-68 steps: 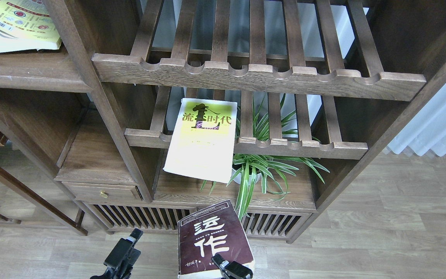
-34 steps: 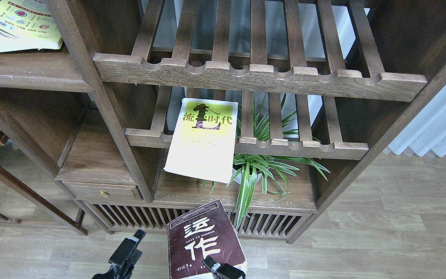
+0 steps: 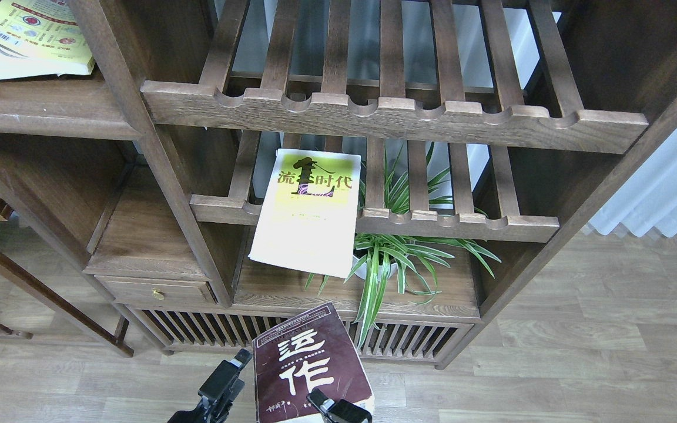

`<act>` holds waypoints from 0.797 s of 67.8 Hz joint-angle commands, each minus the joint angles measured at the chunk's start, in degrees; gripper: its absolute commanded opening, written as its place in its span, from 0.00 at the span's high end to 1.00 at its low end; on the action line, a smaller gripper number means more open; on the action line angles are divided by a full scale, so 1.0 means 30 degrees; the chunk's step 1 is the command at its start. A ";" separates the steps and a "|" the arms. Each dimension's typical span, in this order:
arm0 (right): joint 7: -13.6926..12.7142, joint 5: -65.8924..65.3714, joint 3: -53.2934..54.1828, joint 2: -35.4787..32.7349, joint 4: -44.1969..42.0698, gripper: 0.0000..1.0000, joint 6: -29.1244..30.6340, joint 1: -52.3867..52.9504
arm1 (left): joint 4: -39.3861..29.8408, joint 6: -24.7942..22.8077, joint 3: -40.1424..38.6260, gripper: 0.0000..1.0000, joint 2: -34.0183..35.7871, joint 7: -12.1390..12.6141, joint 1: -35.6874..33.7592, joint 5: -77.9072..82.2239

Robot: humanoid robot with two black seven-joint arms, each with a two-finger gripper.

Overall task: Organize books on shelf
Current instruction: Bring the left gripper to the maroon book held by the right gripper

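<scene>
Below the shelf (image 3: 350, 302), right gripper (image 3: 338, 409) clamps maroon book (image 3: 309, 367) — left gripper (image 3: 224, 382) unclear.

We see a spider plant (image 3: 394, 258) in a white pot. Left of the plant, a drawer with a brass knob (image 3: 158, 294); right of it, a white curtain (image 3: 662, 188).

A maroon book (image 3: 310, 367) is gripped at its lower edge by the right end effector (image 3: 338, 409). The left end effector (image 3: 224, 379) is seen just beside its left edge. A yellow-green-and-white book (image 3: 309, 211) is propped on a slatted rack (image 3: 456, 226).
</scene>
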 commanded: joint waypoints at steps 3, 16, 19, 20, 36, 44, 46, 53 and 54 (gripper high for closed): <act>-0.0088 -0.0373 -0.1580 0.0010 0.0028 0.95 0.0002 -0.0238 | 0.0182 0.0000 0.0065 0.07 -0.0596 0.0033 -0.0362 0.0004; -0.0088 -0.0403 -0.1667 -0.0019 0.0028 0.95 0.0002 -0.0268 | 0.1178 0.0000 0.0065 0.12 -0.0744 -0.0112 -0.0802 -0.0025; -0.0088 -0.0403 -0.1813 -0.0019 0.0028 0.95 0.0002 -0.0239 | 0.1412 0.0000 0.0065 0.14 -0.0744 -0.0201 -0.0831 -0.0025; -0.0088 -0.0403 -0.1843 -0.0019 0.0028 0.95 0.0002 -0.0268 | 0.1442 0.0000 0.0065 0.15 -0.0744 -0.0201 -0.0831 -0.0025; -0.0088 -0.0461 -0.1990 -0.0136 0.0028 0.95 0.0002 -0.0327 | 0.1501 0.0000 0.0065 0.29 -0.0744 -0.0260 -0.0861 -0.0055; -0.0088 -0.0520 -0.2019 -0.0224 0.0028 0.95 0.0002 -0.0532 | 0.1501 0.0000 0.0065 0.32 -0.0744 -0.0289 -0.0861 -0.0055; -0.0088 -0.0520 -0.2019 -0.0224 0.0028 0.95 0.0002 -0.0561 | 0.1501 0.0000 0.0065 0.33 -0.0744 -0.0289 -0.0861 -0.0084; -0.0146 -0.0549 -0.2019 -0.0283 0.0145 0.95 0.0002 -0.0649 | 0.1501 0.0000 0.0065 0.47 -0.0744 -0.0084 -0.0890 -0.0084; -0.0146 -0.0549 -0.2019 -0.0283 0.0174 0.95 0.0002 -0.0649 | 0.1501 0.0000 0.0094 0.50 -0.0744 -0.0084 -0.0890 -0.0084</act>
